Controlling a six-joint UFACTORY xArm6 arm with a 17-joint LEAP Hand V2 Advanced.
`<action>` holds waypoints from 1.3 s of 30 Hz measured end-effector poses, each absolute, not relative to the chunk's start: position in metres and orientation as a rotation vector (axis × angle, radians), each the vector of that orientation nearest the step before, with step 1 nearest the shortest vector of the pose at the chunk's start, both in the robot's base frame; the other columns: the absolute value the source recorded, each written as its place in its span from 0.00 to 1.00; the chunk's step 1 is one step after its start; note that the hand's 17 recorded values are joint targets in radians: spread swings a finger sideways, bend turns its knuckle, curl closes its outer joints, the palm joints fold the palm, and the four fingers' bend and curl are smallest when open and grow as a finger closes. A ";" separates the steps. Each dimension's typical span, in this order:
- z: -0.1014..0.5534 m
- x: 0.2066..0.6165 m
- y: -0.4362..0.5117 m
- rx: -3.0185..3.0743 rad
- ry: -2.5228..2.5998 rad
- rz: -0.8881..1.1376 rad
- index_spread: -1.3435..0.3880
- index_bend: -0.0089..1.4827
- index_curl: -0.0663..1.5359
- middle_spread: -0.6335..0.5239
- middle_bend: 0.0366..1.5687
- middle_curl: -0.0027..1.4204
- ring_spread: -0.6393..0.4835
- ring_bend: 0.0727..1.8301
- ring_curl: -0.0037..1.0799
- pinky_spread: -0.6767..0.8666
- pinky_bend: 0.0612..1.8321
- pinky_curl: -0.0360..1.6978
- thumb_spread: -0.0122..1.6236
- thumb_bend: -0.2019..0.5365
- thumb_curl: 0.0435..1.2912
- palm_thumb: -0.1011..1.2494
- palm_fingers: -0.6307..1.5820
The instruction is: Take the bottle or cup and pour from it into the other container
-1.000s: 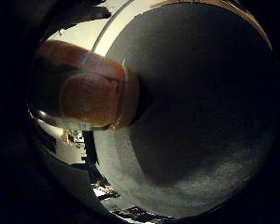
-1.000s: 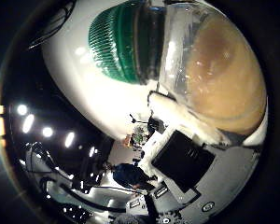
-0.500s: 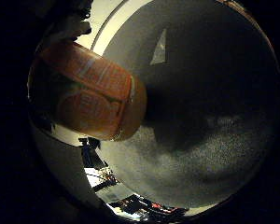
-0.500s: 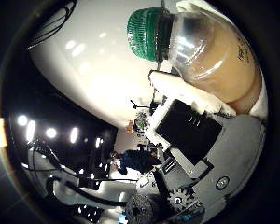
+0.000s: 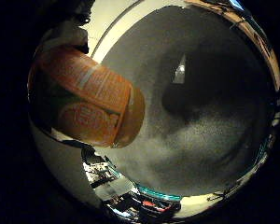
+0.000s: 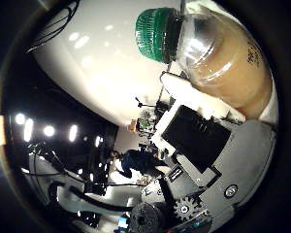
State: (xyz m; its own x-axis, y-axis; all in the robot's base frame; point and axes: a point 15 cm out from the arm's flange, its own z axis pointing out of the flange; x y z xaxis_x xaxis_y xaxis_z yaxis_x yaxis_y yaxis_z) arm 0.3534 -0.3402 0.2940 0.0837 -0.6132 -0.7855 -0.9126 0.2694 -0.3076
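Observation:
A clear bottle (image 5: 84, 98) with an orange label lies close against my palm in the right little finger side palm view. The right thumb side palm view shows its green cap (image 6: 163, 31) and the pale orange drink in its neck (image 6: 228, 63). My right hand (image 6: 199, 146) is curled round the bottle, its white and black parts pressed on the bottle's side, and holds it tilted above a grey tabletop (image 5: 215, 140). A small pale object (image 5: 180, 69) stands on the tabletop in a dark shadow; I cannot tell what it is.
The grey surface is the tabletop. Past the table's edge are benches with equipment (image 5: 112, 177) and room lights (image 6: 34, 131).
The tabletop has dropped further from the palm and more of the room shows, so the hand has risen with the bottle. The small pale object has come into view on the tabletop.

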 end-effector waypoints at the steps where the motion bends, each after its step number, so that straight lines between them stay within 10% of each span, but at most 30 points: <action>1: 0.301 0.354 -0.333 -1.457 1.620 0.407 0.67 0.82 0.53 0.47 0.90 0.49 0.39 0.76 0.65 0.33 0.82 0.39 0.43 0.25 0.59 0.89 0.78; 39: 0.401 0.378 -0.045 -2.786 1.705 -0.171 0.68 0.82 0.52 0.47 0.88 0.51 0.40 0.75 0.67 0.29 0.66 0.67 0.37 0.25 0.72 0.87 0.79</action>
State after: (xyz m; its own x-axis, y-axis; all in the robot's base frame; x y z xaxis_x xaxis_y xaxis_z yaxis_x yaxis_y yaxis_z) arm 0.3784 -0.0449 0.4009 0.4531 -0.8778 0.1558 -0.8912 -0.4502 0.0553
